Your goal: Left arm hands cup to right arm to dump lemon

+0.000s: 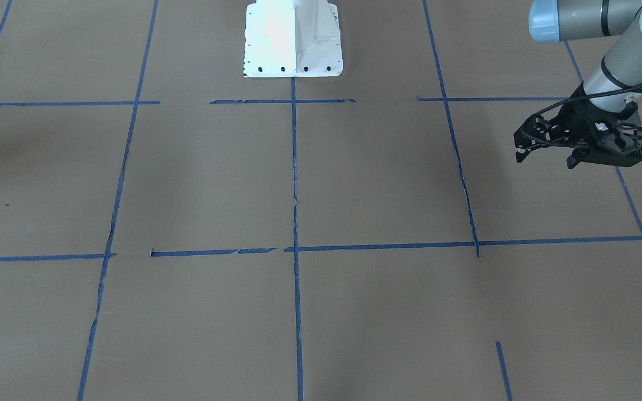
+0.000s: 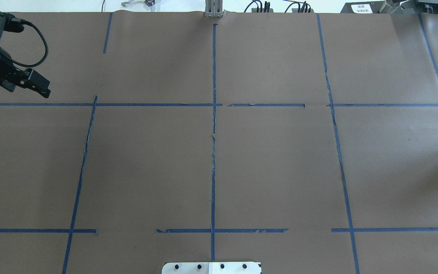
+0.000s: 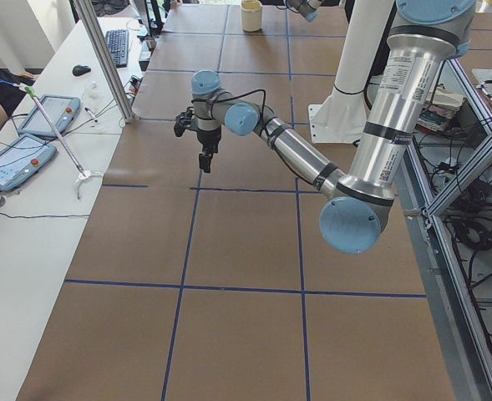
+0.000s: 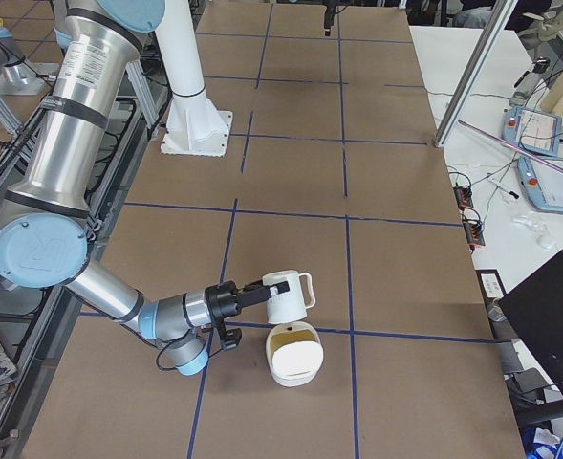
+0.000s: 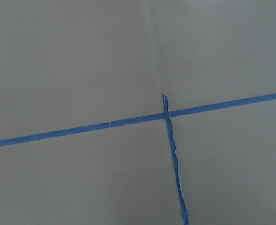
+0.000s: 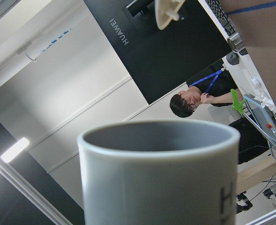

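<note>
In the exterior right view my right gripper (image 4: 258,293) holds the white cup (image 4: 288,295) off the table by its side, handle away from the arm. It hangs tilted just above a white bin (image 4: 294,359). In the right wrist view the cup (image 6: 159,178) fills the lower middle of the frame, grey inside, with dark lettering at its edge; the fingers are hidden. A yellow-olive patch shows in the bin; I cannot tell whether it is the lemon. My left gripper (image 1: 546,157) is open and empty, above the table far from the cup. It also shows in the overhead view (image 2: 41,86) and the exterior left view (image 3: 204,157).
The white robot base (image 1: 293,42) stands at mid table. Blue tape lines (image 5: 168,140) grid the brown table. A side table with tablets (image 3: 16,154), an aluminium post (image 4: 472,76), a black monitor (image 4: 549,316) and a seated operator (image 6: 189,103) lie beyond the table's edge.
</note>
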Controlling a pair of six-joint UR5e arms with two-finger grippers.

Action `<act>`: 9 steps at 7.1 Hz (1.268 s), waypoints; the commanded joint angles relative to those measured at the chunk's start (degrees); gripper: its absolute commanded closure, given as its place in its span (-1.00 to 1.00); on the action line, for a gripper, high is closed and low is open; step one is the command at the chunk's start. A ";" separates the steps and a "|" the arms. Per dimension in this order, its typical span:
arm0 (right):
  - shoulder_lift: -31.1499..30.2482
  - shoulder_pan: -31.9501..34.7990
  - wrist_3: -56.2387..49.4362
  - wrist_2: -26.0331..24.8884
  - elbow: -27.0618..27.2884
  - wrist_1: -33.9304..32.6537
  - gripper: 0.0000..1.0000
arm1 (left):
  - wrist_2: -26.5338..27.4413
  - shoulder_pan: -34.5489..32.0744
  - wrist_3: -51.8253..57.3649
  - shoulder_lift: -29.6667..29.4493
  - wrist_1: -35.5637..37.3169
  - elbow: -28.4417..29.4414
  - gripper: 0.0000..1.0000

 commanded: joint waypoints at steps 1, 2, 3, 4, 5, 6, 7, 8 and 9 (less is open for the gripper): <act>-0.17 0.07 -14.63 0.79 -1.12 -0.25 0.95 | 0.00 0.00 0.02 -0.01 0.00 0.00 -1.00; -0.52 0.51 -19.95 3.41 -0.34 -0.68 0.97 | 0.00 0.00 0.02 0.08 0.00 0.09 -1.00; -0.61 3.38 -22.18 7.52 0.28 -0.86 0.98 | 0.00 0.00 0.02 0.08 0.00 0.00 -1.00; -0.52 7.67 -27.08 13.65 0.46 -2.95 0.98 | 0.00 0.00 0.11 0.17 -0.09 0.00 -1.00; -0.61 12.07 -33.57 20.24 2.99 -6.37 0.98 | 0.00 0.09 0.11 0.26 -0.09 0.00 -1.00; -0.70 14.64 -38.42 24.74 5.19 -9.27 0.98 | -0.09 0.09 0.19 0.52 -0.09 0.00 -1.00; -0.70 14.75 -45.17 26.96 6.77 -11.47 0.98 | -0.09 0.09 0.20 0.61 -0.09 0.00 -1.00; -0.87 15.10 -51.32 28.47 10.44 -16.20 0.99 | -0.09 0.09 0.11 0.70 -0.09 -0.09 -1.00; -1.92 17.54 -54.69 31.96 16.83 -23.64 1.00 | -0.09 0.09 0.11 0.70 -0.09 -0.09 -1.00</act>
